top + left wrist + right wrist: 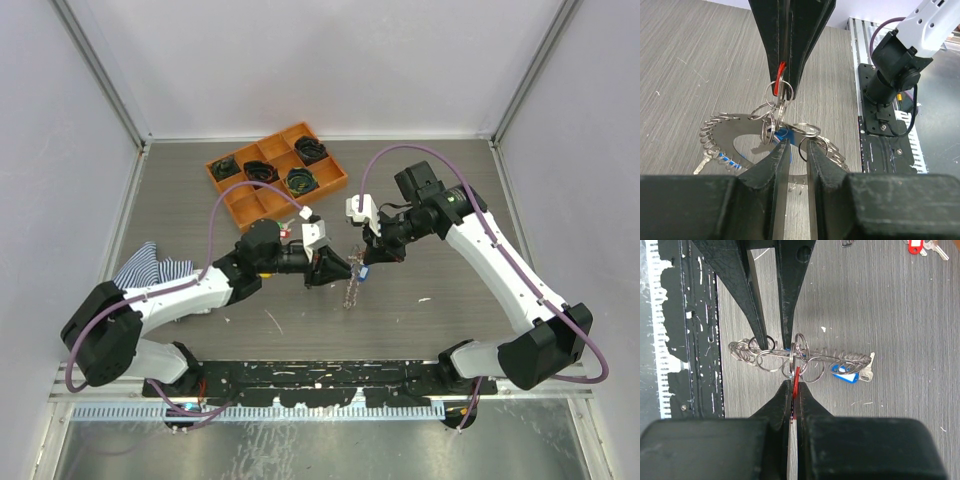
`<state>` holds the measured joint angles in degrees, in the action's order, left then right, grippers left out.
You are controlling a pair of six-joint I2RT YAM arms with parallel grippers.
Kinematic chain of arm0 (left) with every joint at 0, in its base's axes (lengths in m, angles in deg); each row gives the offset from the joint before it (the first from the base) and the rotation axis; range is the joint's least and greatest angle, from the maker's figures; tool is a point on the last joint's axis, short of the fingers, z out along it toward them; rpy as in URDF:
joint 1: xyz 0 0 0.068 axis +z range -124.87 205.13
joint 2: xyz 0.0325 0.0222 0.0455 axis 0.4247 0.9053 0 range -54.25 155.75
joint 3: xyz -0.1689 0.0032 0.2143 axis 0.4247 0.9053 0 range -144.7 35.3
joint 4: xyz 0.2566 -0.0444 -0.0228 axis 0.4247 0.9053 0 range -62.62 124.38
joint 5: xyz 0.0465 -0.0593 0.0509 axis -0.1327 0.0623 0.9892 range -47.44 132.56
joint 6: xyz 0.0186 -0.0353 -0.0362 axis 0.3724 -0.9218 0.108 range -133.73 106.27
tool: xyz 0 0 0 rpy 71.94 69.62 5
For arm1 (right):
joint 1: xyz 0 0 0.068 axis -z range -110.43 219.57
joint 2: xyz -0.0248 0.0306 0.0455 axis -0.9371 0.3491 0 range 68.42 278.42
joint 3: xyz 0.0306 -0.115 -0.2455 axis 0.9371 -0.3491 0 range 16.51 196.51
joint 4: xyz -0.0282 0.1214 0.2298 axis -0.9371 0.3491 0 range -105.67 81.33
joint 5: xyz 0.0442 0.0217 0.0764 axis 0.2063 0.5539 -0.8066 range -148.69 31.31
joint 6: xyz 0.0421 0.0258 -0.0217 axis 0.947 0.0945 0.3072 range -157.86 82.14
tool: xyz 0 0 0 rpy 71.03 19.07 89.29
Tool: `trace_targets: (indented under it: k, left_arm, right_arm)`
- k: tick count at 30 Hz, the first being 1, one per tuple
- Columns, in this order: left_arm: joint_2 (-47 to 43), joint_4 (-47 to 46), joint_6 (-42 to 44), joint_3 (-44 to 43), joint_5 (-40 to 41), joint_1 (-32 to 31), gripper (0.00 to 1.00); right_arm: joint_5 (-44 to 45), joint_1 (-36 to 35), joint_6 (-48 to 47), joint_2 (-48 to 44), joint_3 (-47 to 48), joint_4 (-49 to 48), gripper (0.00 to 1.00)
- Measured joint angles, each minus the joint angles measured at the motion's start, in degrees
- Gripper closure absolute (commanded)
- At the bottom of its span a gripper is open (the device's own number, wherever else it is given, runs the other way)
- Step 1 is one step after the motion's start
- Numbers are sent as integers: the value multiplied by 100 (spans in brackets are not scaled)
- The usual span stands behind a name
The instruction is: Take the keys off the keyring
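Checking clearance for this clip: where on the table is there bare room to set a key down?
Crowded: the centre, where the left gripper, right gripper and keyring meet; a striped cloth covers the left edge. Free: the near strip between the grippers and the black base rail, and the back-left corner beside the orange tray.

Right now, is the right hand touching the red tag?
Touching. The right wrist view shows the right hand pinching the red tag between its fingertips.

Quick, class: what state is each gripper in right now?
Left gripper: jaws slightly apart at the keyring; grip cannot be told.
Right gripper: shut on the red tag.
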<state>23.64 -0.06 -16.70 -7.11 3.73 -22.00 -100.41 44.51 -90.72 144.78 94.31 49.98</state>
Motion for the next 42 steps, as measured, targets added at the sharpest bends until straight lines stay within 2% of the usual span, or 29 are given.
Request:
trace_targets:
  k: [15, 29, 42]
  left_arm:
    - [63, -11, -105, -186, 188, 0, 71]
    - [66, 166, -133, -315, 275, 2, 76]
    - [74, 122, -219, -409, -7, 92, 75]
  right_arm:
    - [-63, 4, -42, 0, -2, 0, 99]
    - [-94, 4, -79, -2, -2, 4, 99]
    - [-109, 4, -85, -37, -2, 44, 99]
